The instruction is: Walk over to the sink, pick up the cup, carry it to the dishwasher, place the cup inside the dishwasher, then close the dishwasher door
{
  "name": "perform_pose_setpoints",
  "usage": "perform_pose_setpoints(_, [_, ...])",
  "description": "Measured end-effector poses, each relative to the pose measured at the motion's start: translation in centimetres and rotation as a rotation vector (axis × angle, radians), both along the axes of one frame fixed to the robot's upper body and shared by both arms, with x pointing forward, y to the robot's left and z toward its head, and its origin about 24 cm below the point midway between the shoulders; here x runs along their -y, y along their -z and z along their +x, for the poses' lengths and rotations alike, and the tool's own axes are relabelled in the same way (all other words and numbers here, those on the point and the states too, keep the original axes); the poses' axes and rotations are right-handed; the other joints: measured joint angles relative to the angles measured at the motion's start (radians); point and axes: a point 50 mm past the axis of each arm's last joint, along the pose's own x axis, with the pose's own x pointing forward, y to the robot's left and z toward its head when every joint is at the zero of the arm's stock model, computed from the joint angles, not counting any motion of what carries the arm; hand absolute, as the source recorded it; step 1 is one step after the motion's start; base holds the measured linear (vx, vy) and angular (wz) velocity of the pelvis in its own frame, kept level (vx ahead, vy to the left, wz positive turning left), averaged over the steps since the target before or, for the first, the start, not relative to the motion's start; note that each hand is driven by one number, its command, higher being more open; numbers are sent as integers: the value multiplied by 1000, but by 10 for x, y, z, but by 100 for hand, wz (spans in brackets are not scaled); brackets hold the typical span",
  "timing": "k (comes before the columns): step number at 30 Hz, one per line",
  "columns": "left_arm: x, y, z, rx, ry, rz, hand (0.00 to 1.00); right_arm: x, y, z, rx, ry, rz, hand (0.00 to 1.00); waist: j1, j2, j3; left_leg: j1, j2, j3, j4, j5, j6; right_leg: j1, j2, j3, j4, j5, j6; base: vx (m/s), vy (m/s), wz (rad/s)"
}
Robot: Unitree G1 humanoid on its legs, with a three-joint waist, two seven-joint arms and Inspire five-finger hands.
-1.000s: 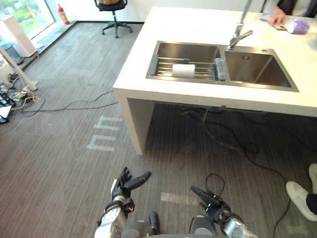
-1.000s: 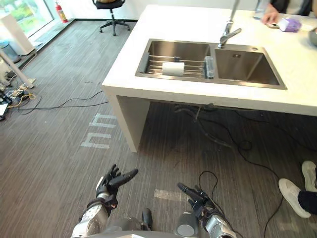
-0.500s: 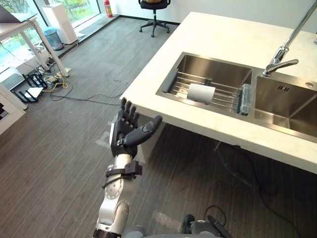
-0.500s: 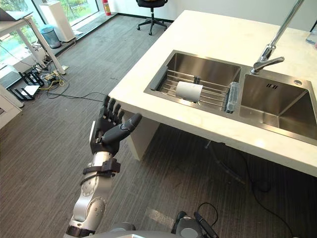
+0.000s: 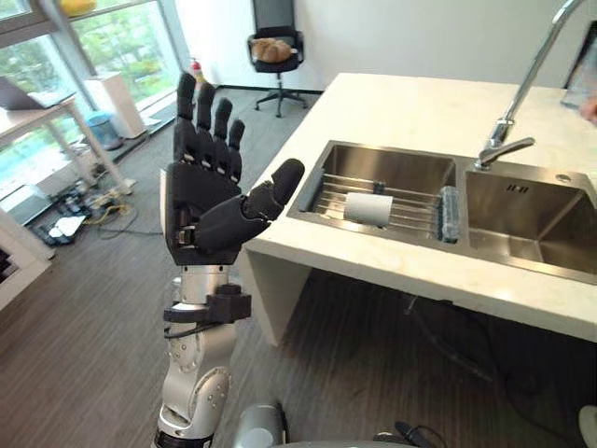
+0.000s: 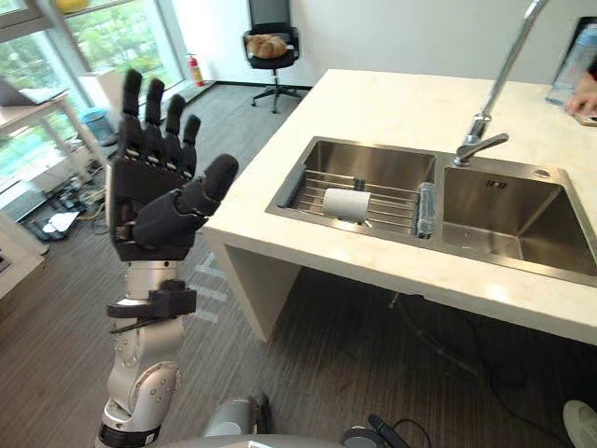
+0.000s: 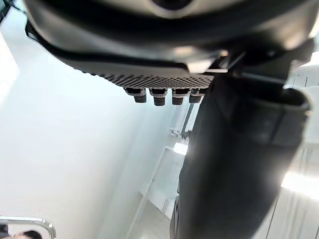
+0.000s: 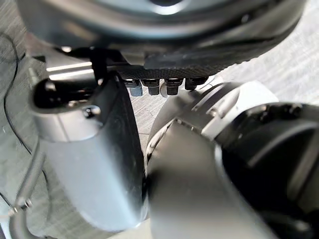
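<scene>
A white cup (image 5: 368, 208) lies on its side on a wire rack in the left basin of the steel sink (image 5: 424, 247), which is set in a pale counter (image 5: 401, 103). My left hand (image 5: 207, 201) is raised upright in front of me, left of the counter's corner, open with straight fingers and the thumb pointing toward the sink; it holds nothing. In the left wrist view the left hand (image 7: 169, 50) shows the same straight fingers. My right hand (image 6: 378, 430) hangs low near the floor, its fingers (image 8: 154, 87) straight and holding nothing.
A tall faucet (image 5: 508, 140) stands behind the sink's divider. A clear plastic holder sits at the rack's right end. A person's hand (image 6: 583, 93) rests on the counter's far right. An office chair (image 5: 273, 51) and a desk (image 5: 37, 103) stand across the floor.
My left hand has risen from waist height to well above the counter's level, staying open. The camera has tilted up and the sink looks closer. The right hand stays low.
</scene>
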Motion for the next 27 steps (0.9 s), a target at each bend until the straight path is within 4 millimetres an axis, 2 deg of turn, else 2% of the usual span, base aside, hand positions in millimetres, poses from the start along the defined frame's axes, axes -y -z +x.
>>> perform_pose_setpoints(1, [0, -2, 2, 1, 20, 2, 100, -1, 0, 0, 3, 6, 2, 100, -3, -3, -1, 7, -10, 1, 2, 37, 15, -1, -14, 19, 0, -1, 13, 163, 220, -36])
perform_pose_setpoints(2, [0, -2, 2, -3, 28, 4, 100, -1, 0, 0, 3, 12, 1, 100, -5, -4, -2, 8, -21, 3, 2, 47, 28, -5, -24, 25, 3, -5, 22, 181, 248, -26])
perform_pose_setpoints(4, [-1, 1, 6, -33, 56, 5, 100, -2, 1, -8, -12, 43, -7, 100, -12, -36, -19, 39, -87, 36, -60, 46, 42, -13, -93, 35, 10, -20, 55, 167, 171, -5])
perform_pose_setpoints(5, [0, 2, 6, -43, 67, 3, 100, -2, 1, -10, -18, 45, -10, 100, -12, -40, -24, 54, -103, 42, -90, 56, 49, -10, -106, 35, 5, -21, 57, 184, 95, 5])
perform_pose_setpoints(6, [2, 3, 7, -55, 86, 17, 100, -1, 1, -13, -31, 47, -15, 100, -14, -46, -35, 85, -131, 45, -159, 86, 54, 0, -124, 28, -17, -21, 56, 192, 49, 12])
perform_pose_setpoints(8, [8, 6, 7, -71, 127, 48, 100, -4, 2, -18, -57, 68, -12, 100, -28, -52, -47, 126, -155, 33, -268, 160, 66, 28, -127, 1, -74, -6, 69, 217, -13, 27])
perform_pose_setpoints(12, [30, 25, 13, -158, 251, 106, 100, -7, 4, -22, -65, 114, -2, 100, -35, -44, -56, 143, -143, 18, -348, 200, 47, 44, -97, -29, -120, 2, 75, 126, -97, 14])
perform_pose_setpoints(13, [39, 17, 19, -143, 255, 142, 100, -28, 8, -35, -98, 137, 7, 100, -35, -92, -112, 158, -106, 29, -423, 248, 33, 46, -51, -28, -179, 39, 59, 0, 0, 0])
perform_pose_setpoints(19, [39, 17, 19, -142, 254, 135, 100, -28, 8, -34, -95, 134, 6, 100, -36, -93, -112, 159, -105, 32, -423, 248, 32, 46, -50, -26, -181, 39, 59, 0, 0, -1])
perform_pose_setpoints(23, [40, 21, 22, -155, 180, 176, 100, -29, 8, -30, -90, 96, -3, 100, -36, -98, -108, 179, -96, 58, -423, 237, 29, 51, -48, 0, -181, 39, 59, -2, -2, -20])
perform_pose_setpoints(26, [40, 37, 29, -226, 85, 249, 100, -28, 8, -27, -89, 65, -16, 100, -43, -101, -107, 197, -91, 84, -423, 222, 26, 56, -51, 14, -188, 37, 58, -12, -2, -23])
perform_pose_setpoints(27, [40, 46, 31, -264, 53, 280, 100, -28, 8, -25, -88, 56, -28, 100, -49, -102, -107, 200, -91, 89, -423, 219, 23, 54, -54, 12, -188, 28, 45, 9, -2, -14])
